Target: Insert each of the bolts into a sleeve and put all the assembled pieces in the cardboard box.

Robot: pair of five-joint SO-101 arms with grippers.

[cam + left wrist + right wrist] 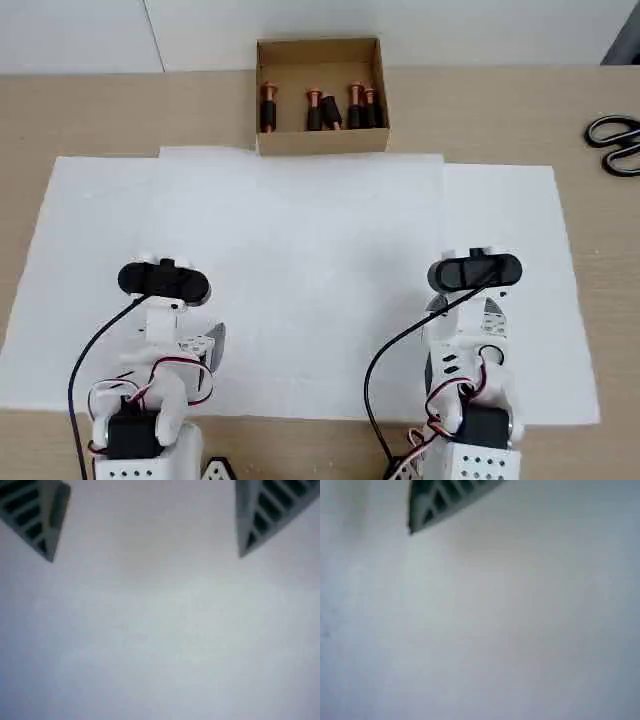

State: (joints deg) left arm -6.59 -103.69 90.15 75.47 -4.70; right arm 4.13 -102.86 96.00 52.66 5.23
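Cardboard box (320, 142) holding assembled pieces (315, 110) sits far-centre, equidistant from both arms; left claw (145, 556) gapes empty, right claw (470, 318) I cannot tell.

A light wooden table (100, 110) runs back to a plain white wall (420, 25) (one thin slanted seam (152, 30) crosses it). White paper sheets (300, 260) cover most of the tabletop under soft, even light.

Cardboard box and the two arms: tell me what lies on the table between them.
Bare white paper sheet is all that lies between the cardboard box and the arms, as the high view shows.
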